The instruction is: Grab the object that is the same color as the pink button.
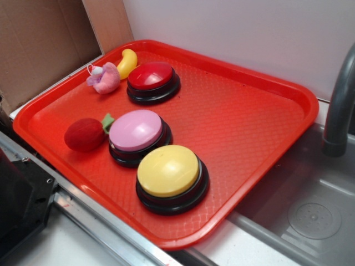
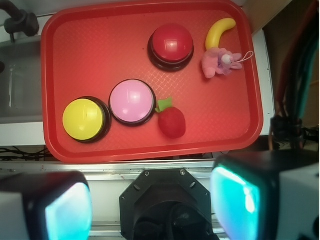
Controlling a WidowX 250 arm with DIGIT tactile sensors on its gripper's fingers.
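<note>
The small pink plush toy (image 1: 104,78) lies beside the yellow banana-shaped toy (image 1: 127,62); the gripper (image 2: 150,205) hangs spread wide, holding nothing

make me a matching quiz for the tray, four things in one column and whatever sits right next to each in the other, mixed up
Things:
1. small pink plush toy
2. red plush strawberry
3. round yellow-topped push-button
4. red plastic tray

Places:
A. beside the round pink-topped push-button, leaf toward it
B. holding everything else
C. touching the yellow banana-shaped toy
D. nearest the tray's front edge in the exterior view

Pairs: 1-C, 2-A, 3-D, 4-B
</note>
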